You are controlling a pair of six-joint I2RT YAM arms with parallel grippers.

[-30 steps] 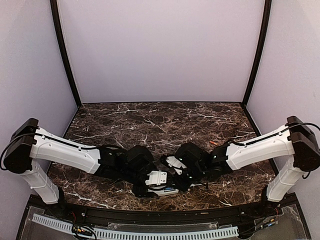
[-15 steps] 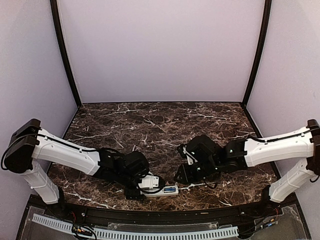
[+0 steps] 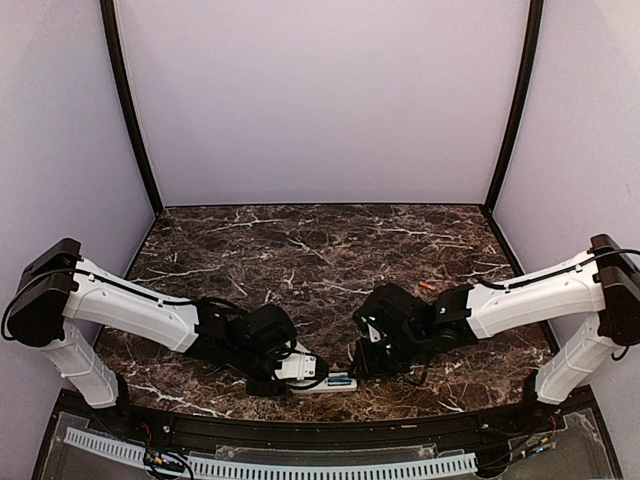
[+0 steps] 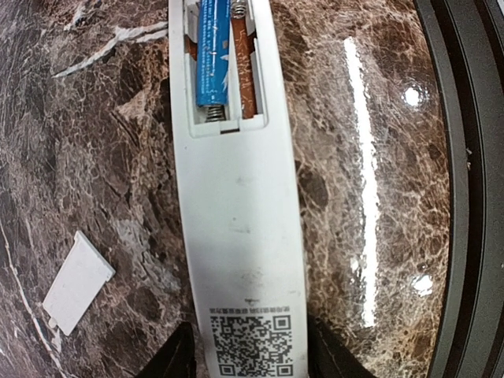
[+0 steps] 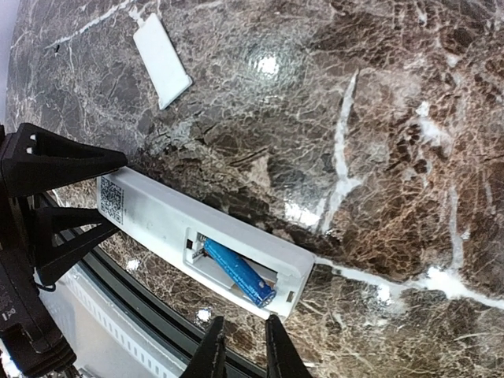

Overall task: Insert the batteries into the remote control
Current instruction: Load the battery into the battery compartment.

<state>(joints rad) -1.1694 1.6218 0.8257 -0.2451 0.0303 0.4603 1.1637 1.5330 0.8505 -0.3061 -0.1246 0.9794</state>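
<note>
The remote control (image 4: 236,236) is lying face down on the desk (image 4: 102,118) at its near edge, between the two arms, in the same spot as a second ago.

At the left, the left claw (image 4: 250,331) is being closed on the end printed with a square code. Its fingers (image 4: 179,358) are close beside both long edges, whereas half a second ago they were being held wider around that end. The left wrist is also being carried lower and closer to the desk's edge than a second ago.

A small white cover plate (image 4: 77,282) is lying flat on the desk, apart from the remote control, on the side away from the near edge.

Further right, the battery compartment is lying open, and the blue battery (image 4: 213,55) is resting lengthwise in one of its slots.

Just beside that open end, the right claw (image 5: 242,327) is being held with its fingertips only slightly apart and nothing between them. A second ago it was crowded over the remote control against the left claw, and half a second ago it was drawn back. Now it is being brought in toward the open end again.

Furthest right, the orange-red battery (image 3: 427,287) is lying on the desk beside the right forearm, well apart from the remote control, unmoved.
</note>
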